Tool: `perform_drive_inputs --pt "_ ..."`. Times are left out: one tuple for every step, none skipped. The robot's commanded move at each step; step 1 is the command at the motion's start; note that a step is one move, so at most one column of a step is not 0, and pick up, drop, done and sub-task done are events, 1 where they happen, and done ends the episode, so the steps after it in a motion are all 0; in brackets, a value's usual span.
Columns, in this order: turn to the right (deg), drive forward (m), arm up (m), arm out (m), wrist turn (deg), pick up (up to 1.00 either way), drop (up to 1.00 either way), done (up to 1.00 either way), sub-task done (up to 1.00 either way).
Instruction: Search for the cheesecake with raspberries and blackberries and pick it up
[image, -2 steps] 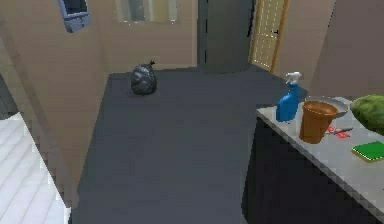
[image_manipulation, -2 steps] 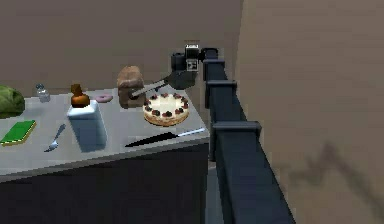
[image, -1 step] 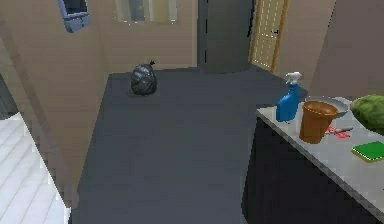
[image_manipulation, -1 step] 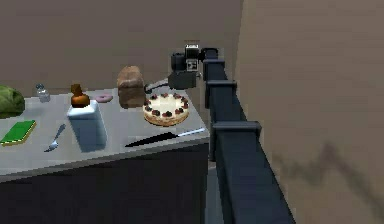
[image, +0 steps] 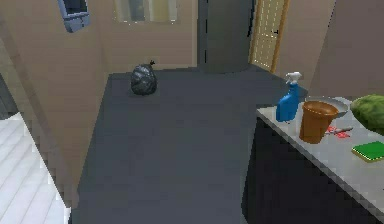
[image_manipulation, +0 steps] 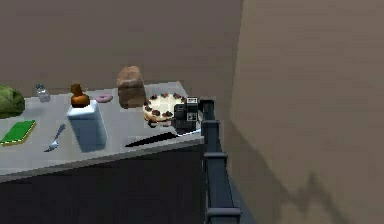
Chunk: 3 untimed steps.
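The gripper (image_manipulation: 177, 117) sits at the far end of the arm (image_manipulation: 215, 165), at the right end of the counter (image_manipulation: 115, 122) in the arm side view, right up against the cheesecake (image_manipulation: 160, 106). I cannot tell the state of its fingers. With the cake lying on the counter just there, I also cannot tell whether it holds anything or touches the cake.

The cheesecake is a round, pale cream disc with small dark berries dotted around its rim. It lies flat near the counter's right edge. A brown loaf (image_manipulation: 129, 85) stands just behind it to the left, and a dark knife (image_manipulation: 150, 140) lies in front of it.

Further left along the counter I see a pale blue bottle (image_manipulation: 87, 128), a fork (image_manipulation: 55, 138), a flat green pad (image_manipulation: 17, 132) and a leafy green head (image_manipulation: 8, 100).

In the forward view the other counter end shows a blue spray bottle (image: 289, 98) and a brown pot (image: 318, 120). A dark bag (image: 145, 80) rests on the floor by the far wall.
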Motion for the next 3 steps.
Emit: perform_drive_inputs --pt "0.0 0.0 0.0 0.0 0.0 1.0 0.0 0.0 0.0" --pt "0.0 0.0 0.1 0.0 0.0 0.0 0.0 0.0 0.0" --pt "0.0 0.0 0.0 0.0 0.0 0.0 0.0 1.0 0.0"
